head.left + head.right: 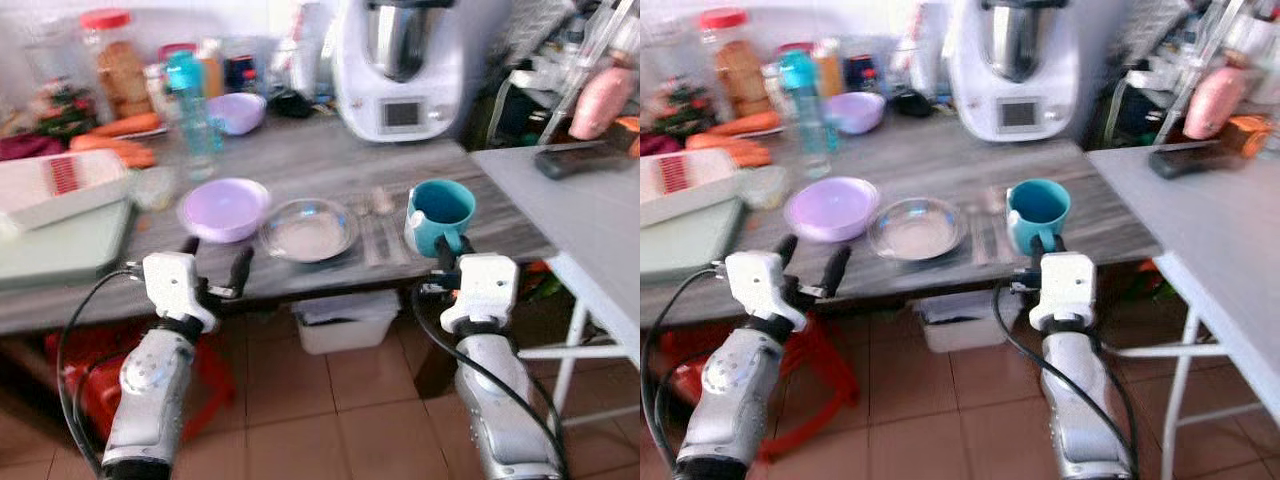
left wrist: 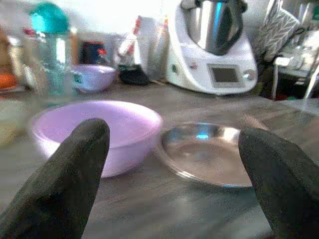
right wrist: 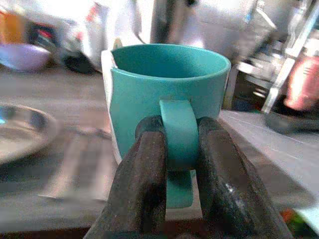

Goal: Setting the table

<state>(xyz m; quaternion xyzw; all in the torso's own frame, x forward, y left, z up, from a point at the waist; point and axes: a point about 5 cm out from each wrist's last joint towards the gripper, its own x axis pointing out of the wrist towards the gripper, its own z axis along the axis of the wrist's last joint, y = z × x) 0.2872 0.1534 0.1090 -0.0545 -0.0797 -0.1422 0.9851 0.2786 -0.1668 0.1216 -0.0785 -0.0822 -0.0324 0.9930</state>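
A teal mug [image 3: 167, 97] is held by its handle, which is pinched between the two black fingers [image 3: 142, 191] of the right end effector [image 1: 447, 250]. The mug is seen upright, glossy, with a wide round rim and a straight wall; a white strip runs down one side of it. Its base is lifted clear of the grey wood-grain worktop [image 1: 330, 175]. It is held above the worktop's near edge, directly ahead of the right end effector.

To the left of the mug, cutlery [image 1: 380, 235] is laid flat on the worktop, blurred. Further left, a shallow metal dish [image 1: 308, 228] is set, and just beside it a lilac bowl [image 1: 224, 208], their rims nearly touching.

The left end effector [image 1: 213, 262] is held open at the worktop's near edge, its fingers [image 2: 67, 179] spread wide and gripping nothing. The lilac bowl is found just ahead of it, with the metal dish ahead and to its right.

Behind the dishes, a white kitchen machine [image 1: 400, 65] is stood at the back of the worktop.
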